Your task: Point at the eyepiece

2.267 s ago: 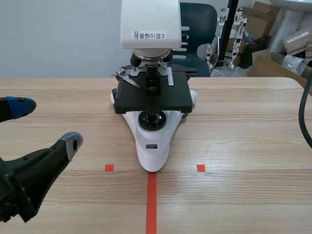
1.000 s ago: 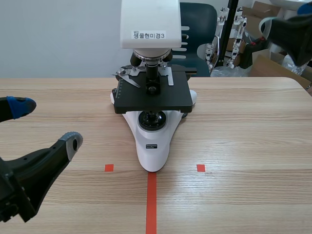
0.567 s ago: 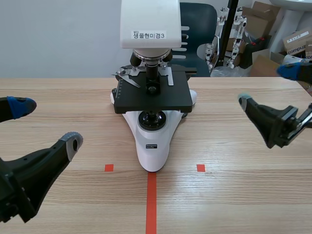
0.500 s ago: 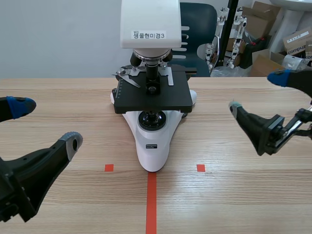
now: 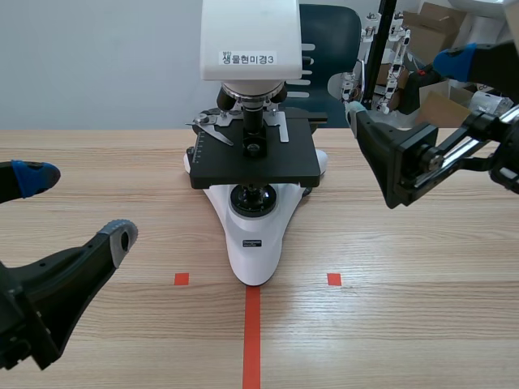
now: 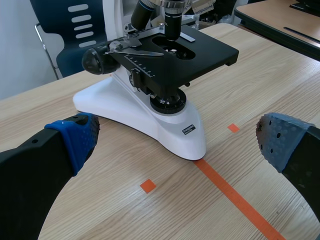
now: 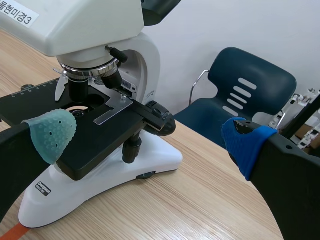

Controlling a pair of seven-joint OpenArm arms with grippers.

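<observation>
We see the microscope point(image 5: 251, 235) on the wood-grain table point(image 5: 405, 284): a glossy white moulded base, a boxy white head point(image 5: 249, 40) and a matte black square stage point(image 5: 253, 162). The eyepiece point(image 7: 157, 9) shows only in the right wrist view, as a dark angled stub on the head's top, above and ahead of the right gripper point(image 5: 404, 85). That gripper and the left gripper point(image 5: 77, 207) are both spread wide, holding nothing. Over the last half second the right gripper has risen from low over the table to stage height, nearer the microscope. The left gripper has not shifted.
</observation>
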